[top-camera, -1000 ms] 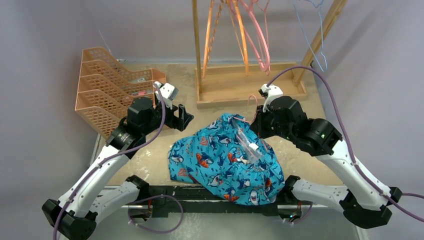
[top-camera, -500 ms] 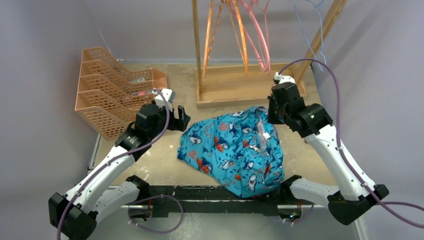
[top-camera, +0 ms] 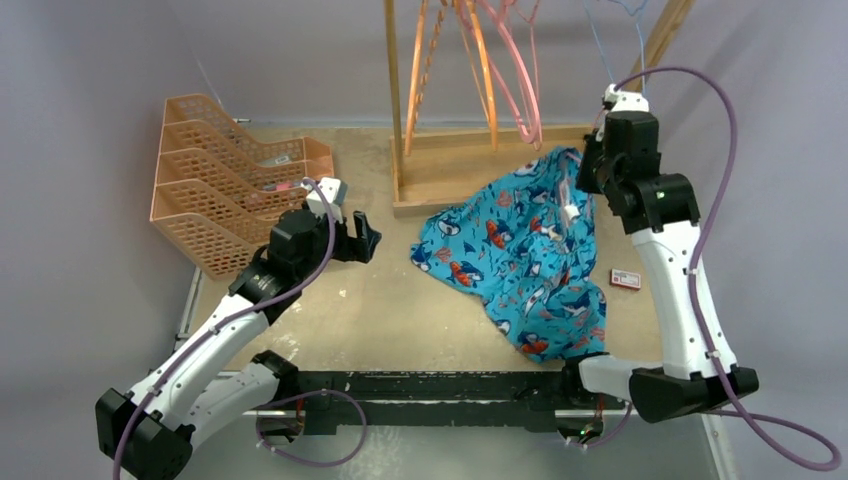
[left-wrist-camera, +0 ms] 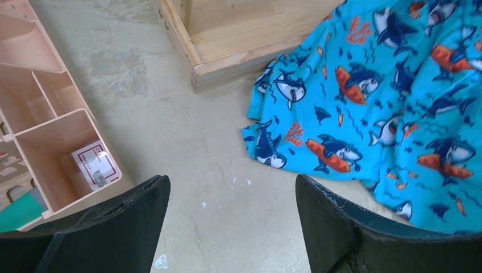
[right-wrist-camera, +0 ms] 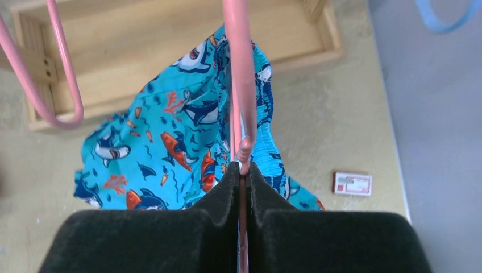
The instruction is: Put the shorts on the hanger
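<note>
The turquoise shark-print shorts (top-camera: pixel 530 250) hang from my raised right gripper (top-camera: pixel 588 168) and trail down onto the table toward the near edge. In the right wrist view the right gripper (right-wrist-camera: pixel 243 170) is shut on the thin pink hanger (right-wrist-camera: pixel 241 85), with the shorts (right-wrist-camera: pixel 170 136) draped below it. How the fabric sits on the hanger is hidden. My left gripper (top-camera: pixel 365 238) is open and empty, well above bare table to the left of the shorts; in the left wrist view (left-wrist-camera: pixel 233 193) the shorts' edge (left-wrist-camera: pixel 364 114) lies just beyond its right finger.
A wooden rack base (top-camera: pixel 470 175) stands at the back with orange hangers (top-camera: pixel 480 60), another pink hanger (top-camera: pixel 520 90) and light-blue wire hangers (top-camera: pixel 620 40) above. An orange tray organizer (top-camera: pixel 215 170) stands at the left. A small red-and-white card (top-camera: pixel 625 279) lies at the right.
My right gripper has risen and swung back and right toward the rack, pulling the shorts from the front centre with it. A small card now shows on the table. The left arm moved down a little.
</note>
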`<state>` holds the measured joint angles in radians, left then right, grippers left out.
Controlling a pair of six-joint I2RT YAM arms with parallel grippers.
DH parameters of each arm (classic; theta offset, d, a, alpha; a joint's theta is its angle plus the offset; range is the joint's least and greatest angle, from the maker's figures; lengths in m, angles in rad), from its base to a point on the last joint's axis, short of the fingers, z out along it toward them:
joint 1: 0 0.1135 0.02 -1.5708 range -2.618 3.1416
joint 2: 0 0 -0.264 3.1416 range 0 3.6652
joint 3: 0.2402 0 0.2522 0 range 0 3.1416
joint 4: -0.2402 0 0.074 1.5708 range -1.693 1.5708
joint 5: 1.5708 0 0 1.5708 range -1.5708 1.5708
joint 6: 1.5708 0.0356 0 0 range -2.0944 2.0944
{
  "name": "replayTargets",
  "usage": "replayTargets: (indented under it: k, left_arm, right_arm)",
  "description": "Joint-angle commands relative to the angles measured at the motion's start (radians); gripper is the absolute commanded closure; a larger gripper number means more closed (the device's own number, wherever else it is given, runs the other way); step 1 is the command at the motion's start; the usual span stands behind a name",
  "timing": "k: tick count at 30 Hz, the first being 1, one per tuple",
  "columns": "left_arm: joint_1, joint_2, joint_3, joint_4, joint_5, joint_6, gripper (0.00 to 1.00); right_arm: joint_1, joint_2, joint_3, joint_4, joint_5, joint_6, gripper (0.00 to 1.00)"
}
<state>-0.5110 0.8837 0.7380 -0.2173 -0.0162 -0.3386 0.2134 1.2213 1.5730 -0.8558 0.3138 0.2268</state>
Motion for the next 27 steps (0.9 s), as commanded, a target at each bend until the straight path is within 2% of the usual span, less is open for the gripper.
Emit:
replayTargets:
  k: [1,7,14,21,27]
  left_arm:
    - [0.002,-0.016,0.003,0.038,-0.008,-0.002,0.2]
    - [0.002,-0.042,0.0,0.038,-0.015,0.01,0.2]
    - [0.003,-0.085,-0.02,0.042,-0.028,0.019,0.2]
    - [0.003,-0.085,-0.017,0.04,-0.02,0.016,0.2]
    - [0.003,-0.091,-0.02,0.036,-0.016,0.015,0.2]
  right_arm:
    - [-0.075,0.047,0.159,0.118,-0.066,-0.112,1.0]
    - [-0.095,0.141,0.394,0.142,-0.156,-0.128,1.0]
    - [-0.1,0.248,0.593,0.139,-0.206,-0.187,1.0]
    - [-0.101,0.28,0.666,0.238,-0.221,-0.285,1.0]
    - [-0.104,0.372,0.74,0.29,-0.231,-0.33,1.0]
